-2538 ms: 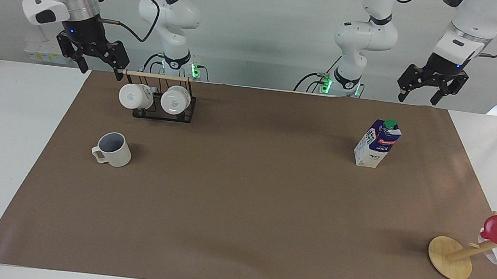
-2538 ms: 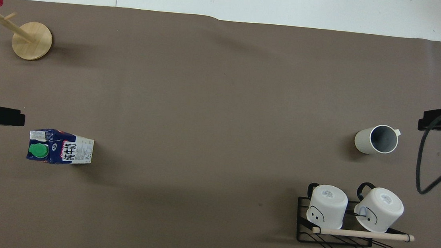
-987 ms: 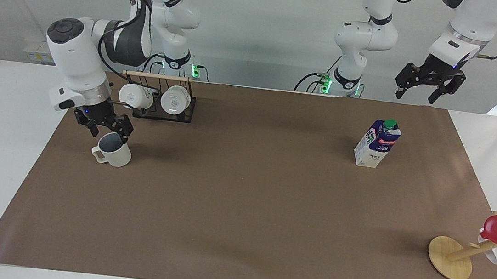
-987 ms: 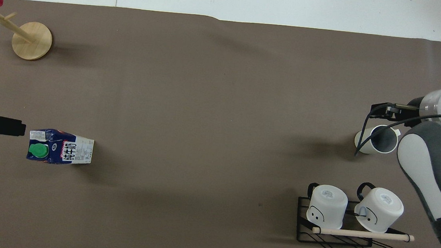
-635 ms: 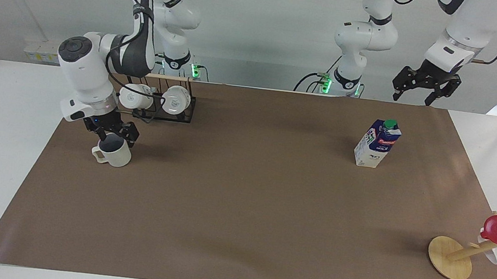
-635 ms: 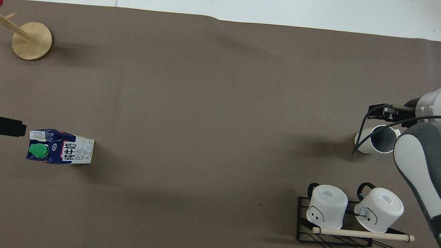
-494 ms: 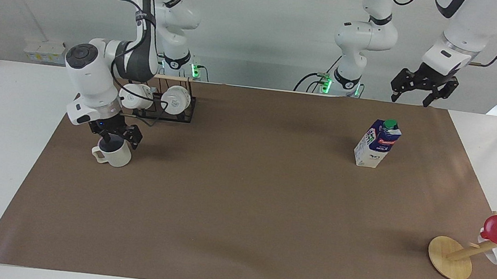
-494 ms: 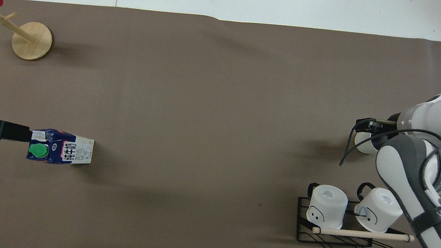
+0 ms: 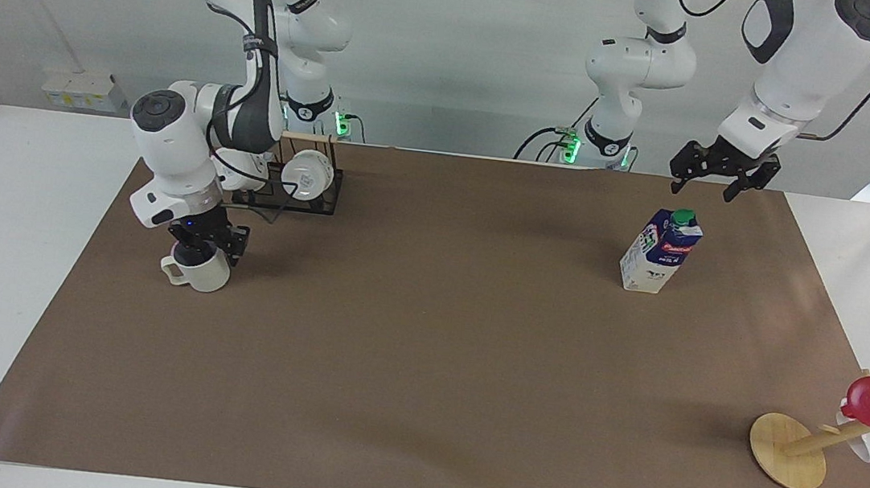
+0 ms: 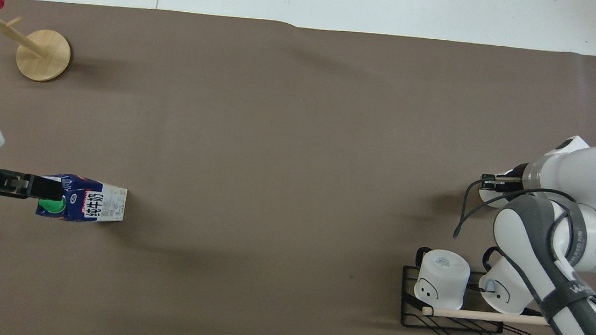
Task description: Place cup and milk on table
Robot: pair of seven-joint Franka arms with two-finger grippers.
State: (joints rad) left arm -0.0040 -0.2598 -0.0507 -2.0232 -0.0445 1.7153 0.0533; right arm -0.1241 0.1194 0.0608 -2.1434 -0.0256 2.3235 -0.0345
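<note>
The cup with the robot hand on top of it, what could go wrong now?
The right gripper sits down on the rim of the cup, which stands on the brown paper. If it only pinches the thin wall, the cup might tip or slip when lifted. The black rack with white mugs is close beside that arm, so a swing might knock it. The left gripper hangs above the milk and might topple the tall carton.

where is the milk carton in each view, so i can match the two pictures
Facing view: the milk carton stands upright on the brown paper toward the view's right, below the raised left gripper.
Overhead view: the milk carton is near the view's left edge, its green cap partly under the left gripper.
Shared landmark: the wooden mug tree's round base, farther from the robots than the carton.
</note>
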